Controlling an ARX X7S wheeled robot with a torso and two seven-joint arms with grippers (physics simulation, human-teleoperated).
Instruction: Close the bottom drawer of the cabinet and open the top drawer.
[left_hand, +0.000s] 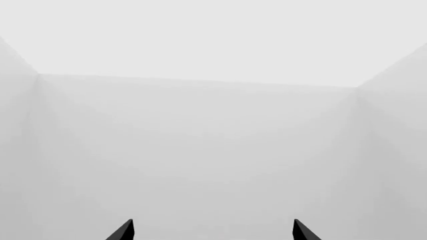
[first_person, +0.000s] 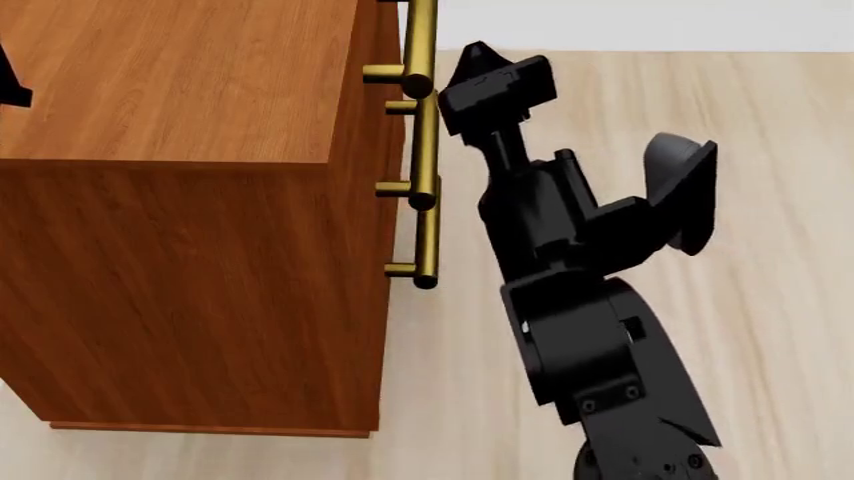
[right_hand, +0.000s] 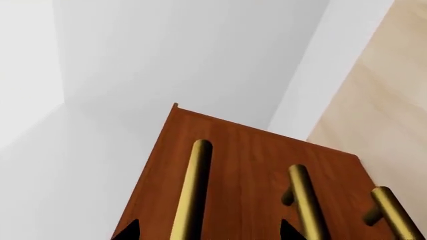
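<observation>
Right gripper (right_hand: 210, 231) — jaws parted, empty — is aligned with a brass bar handle (right_hand: 193, 192) running lengthwise straight ahead between them.

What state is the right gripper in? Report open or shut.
Open. In the right wrist view the right gripper shows its jaws wide apart, with a brass bar handle seen between them.
</observation>
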